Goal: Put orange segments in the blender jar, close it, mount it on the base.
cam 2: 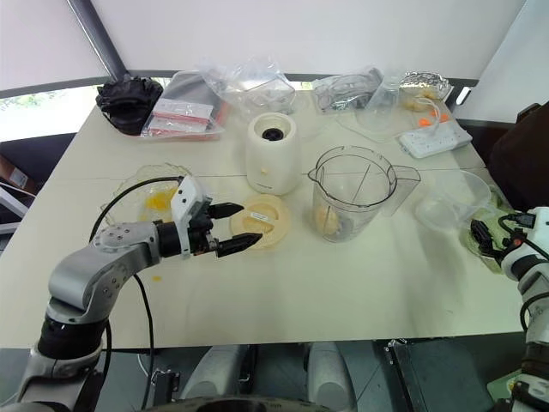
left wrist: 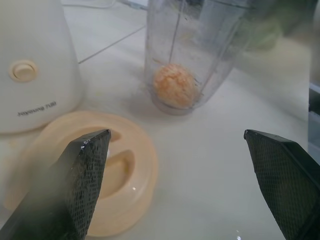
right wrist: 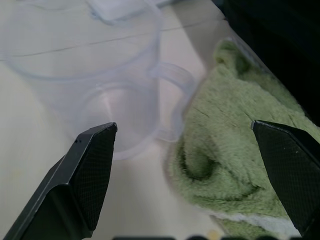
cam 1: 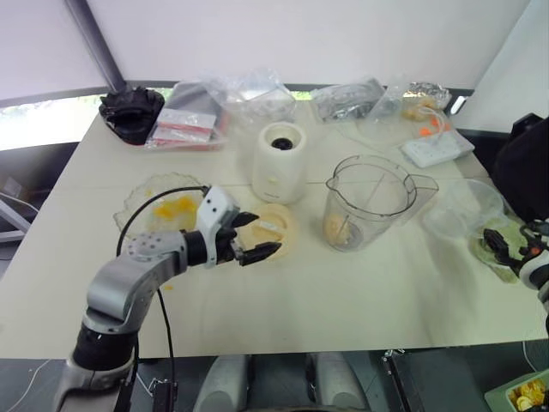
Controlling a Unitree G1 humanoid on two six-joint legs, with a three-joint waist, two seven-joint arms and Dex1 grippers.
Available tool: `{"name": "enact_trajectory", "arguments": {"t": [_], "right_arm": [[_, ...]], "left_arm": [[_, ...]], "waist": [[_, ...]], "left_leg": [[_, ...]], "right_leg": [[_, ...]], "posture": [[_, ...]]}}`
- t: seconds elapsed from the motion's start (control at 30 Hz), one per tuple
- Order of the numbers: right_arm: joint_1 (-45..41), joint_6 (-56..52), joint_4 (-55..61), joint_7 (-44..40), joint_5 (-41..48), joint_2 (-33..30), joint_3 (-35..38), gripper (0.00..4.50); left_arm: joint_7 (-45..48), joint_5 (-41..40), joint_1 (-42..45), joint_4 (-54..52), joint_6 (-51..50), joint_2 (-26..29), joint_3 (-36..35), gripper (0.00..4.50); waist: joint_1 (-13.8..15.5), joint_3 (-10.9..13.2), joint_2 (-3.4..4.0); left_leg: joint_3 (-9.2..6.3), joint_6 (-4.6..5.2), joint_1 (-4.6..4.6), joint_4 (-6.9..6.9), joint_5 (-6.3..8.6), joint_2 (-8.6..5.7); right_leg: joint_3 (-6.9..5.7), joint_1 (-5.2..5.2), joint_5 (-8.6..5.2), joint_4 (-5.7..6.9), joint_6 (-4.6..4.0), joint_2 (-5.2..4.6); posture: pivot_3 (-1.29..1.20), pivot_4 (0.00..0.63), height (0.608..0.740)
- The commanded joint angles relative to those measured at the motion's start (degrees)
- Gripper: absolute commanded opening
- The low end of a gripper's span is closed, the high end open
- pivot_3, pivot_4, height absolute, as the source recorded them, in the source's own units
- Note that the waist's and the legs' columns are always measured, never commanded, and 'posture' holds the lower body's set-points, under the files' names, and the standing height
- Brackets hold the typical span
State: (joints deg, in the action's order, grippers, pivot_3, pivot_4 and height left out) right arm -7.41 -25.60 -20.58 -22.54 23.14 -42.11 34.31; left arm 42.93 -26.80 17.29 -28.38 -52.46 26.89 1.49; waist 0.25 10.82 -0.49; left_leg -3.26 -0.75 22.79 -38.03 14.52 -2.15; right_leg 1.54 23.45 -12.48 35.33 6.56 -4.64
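Left gripper (cam 2: 233,227) fingers spread wide, empty, hovering level over flat cream round lid (cam 2: 260,221), left wrist view revealing orange segments (left wrist: 174,85) inside clear plastic blender jar (cam 2: 350,202), cream-white base (cam 2: 273,154) beyond, right gripper (right wrist: 185,170) fingers apart above green towel (right wrist: 235,165).

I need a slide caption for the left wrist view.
Open left hand above cream round lid, facing clear plastic blender jar with orange segment inside.

Bench (cam 1: 343,292): off-white, plain. The base (cam 1: 279,163) is cream-white with a dark round socket; the lid (cam 2: 260,221) pale cream-yellow; the blender jar (cam 1: 369,202) clear, with yellow-orange orange segments (left wrist: 174,85) inside. Cloth (right wrist: 235,165): green; fingers (left wrist: 85,170) of the left hand: black, fine grid pattern.
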Motion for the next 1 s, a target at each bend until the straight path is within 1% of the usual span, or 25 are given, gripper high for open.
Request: {"name": "enact_trajectory", "arguments": {"t": [0.03,0.17,0.4,0.7,1.0], "right_arm": [[-2.7,4.0,-4.1,0.0,-1.9,-2.2,0.2,4.5],[-6.2,6.9,-10.3,1.6,-3.2,-2.3,0.1,4.5],[-9.8,9.4,-15.6,1.6,-3.9,-2.5,-0.7,4.5],[-10.6,9.7,-16.6,0.1,-3.8,-2.4,-1.8,4.5],[-12.1,9.9,-17.3,0.4,-3.7,-2.0,-1.9,4.5]], "left_arm": [[-1.4,-1.7,-0.5,-3.4,-0.2,0.8,-0.4,4.44],[-2.9,-2.3,-0.8,-4.1,-0.2,1.0,-0.4,4.44],[-4.4,-3.8,-0.2,-4.6,-0.4,1.4,-0.2,4.44],[-5.4,-4.8,0.0,-4.5,0.1,1.9,0.0,4.44],[-5.8,-5.2,0.0,-4.4,0.4,2.2,0.4,4.44]], "waist": [[-0.1,0.0,0.0],[-0.7,0.0,0.01],[-1.1,0.0,0.02],[-1.2,0.0,0.01],[-1.2,0.0,0.01]], "left_leg": [[0.0,0.0,-0.07,0.0,0.0,0.0],[0.0,0.0,-0.26,0.05,0.0,0.0],[0.01,0.0,-0.28,0.09,0.0,0.0],[0.01,0.01,-0.29,0.1,0.01,0.0],[-0.01,0.0,-0.29,0.1,0.01,0.0]], "right_leg": [[0.0,-0.07,0.0,0.0,0.0,0.0],[0.0,-0.26,-0.01,-0.07,-0.01,0.0],[0.0,-0.27,-0.02,-0.08,0.0,0.0],[0.01,-0.27,-0.02,-0.1,0.0,0.0],[0.01,-0.27,-0.02,-0.12,0.0,0.0]], "posture": [[0.0,0.15,0.74],[0.0,0.15,0.74],[0.0,0.15,0.74],[0.0,0.15,0.74],[0.0,0.15,0.74]]}}
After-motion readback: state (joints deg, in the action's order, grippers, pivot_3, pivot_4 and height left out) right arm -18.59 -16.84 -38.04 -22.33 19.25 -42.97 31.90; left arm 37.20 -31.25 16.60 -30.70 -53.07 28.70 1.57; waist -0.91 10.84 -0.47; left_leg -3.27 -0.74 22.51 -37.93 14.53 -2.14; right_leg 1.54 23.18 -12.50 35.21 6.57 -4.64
